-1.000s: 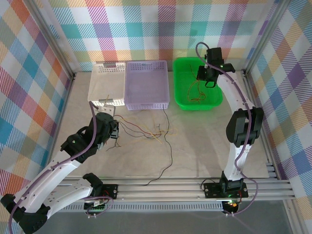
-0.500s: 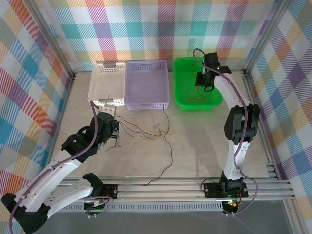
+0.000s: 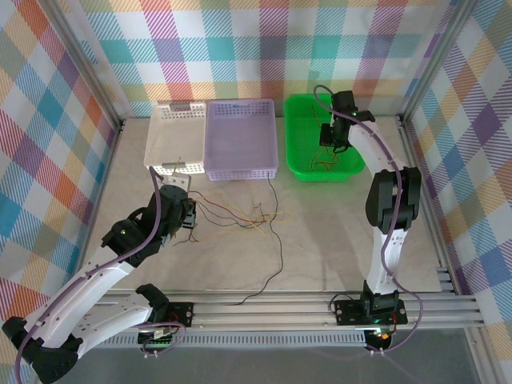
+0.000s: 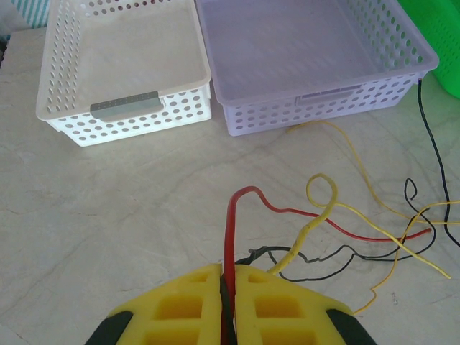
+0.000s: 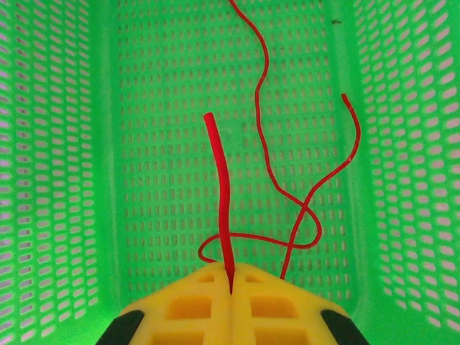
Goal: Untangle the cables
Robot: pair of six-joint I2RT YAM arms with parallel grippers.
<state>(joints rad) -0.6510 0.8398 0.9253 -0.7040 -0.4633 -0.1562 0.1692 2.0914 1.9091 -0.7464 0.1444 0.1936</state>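
Pinching a red cable (image 5: 219,187) in the right gripper (image 5: 231,277), pads pressed together, over the green basket (image 5: 65,144) right of the purple basket (image 4: 316,100). Clamping a second red cable (image 4: 231,223) in the left gripper (image 4: 228,277), in front of the white basket. Beware cinching the crossed cables (image 4: 345,231) tighter by hauling.

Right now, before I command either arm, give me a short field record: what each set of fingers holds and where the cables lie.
left fingers: shut on red cable, well above the table
right fingers: shut on second red cable, inside the green basket
tangle: yellow cable, black cable and red cable crossing on the table
white basket, purple basket: side by side beyond the tangle
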